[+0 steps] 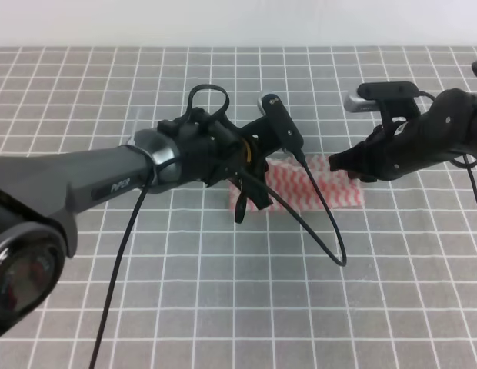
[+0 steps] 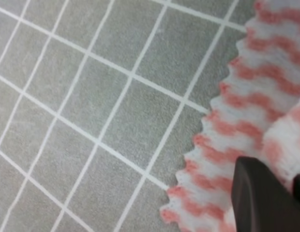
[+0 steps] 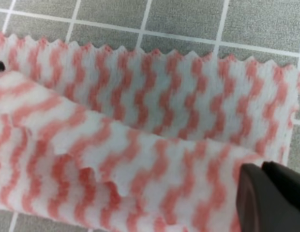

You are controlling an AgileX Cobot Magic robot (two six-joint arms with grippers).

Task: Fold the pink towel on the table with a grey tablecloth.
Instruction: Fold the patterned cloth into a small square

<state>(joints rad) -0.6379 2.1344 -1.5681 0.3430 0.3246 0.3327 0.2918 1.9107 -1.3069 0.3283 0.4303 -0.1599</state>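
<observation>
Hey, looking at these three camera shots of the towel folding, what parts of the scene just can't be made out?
- Exterior high view: the left end of the pink-and-white zigzag-striped towel is hidden behind the left end effector.
- Same view: the right end effector is a dark mass, so its jaw opening is unreadable.
- Left wrist view: only one dark finger shows, cut off by the frame's bottom edge; grip unclear.
- Right wrist view: the fingers are cropped at the corner, and the towel's lower layers are covered by the raised fold.

The pink towel (image 1: pixel 323 188) carries wavy zigzag stripes of pink on white, its edges scalloped in the same pink (image 3: pixel 155 92) (image 2: pixel 247 116). The tabletop (image 1: pixel 223 307) is grey cloth crossed by a grid of thin white lines (image 2: pixel 92 96). Both arms are black; the left claw (image 1: pixel 250 196) and right claw (image 1: pixel 338 163) are black, and the left arm bears a silver-grey ring.
</observation>
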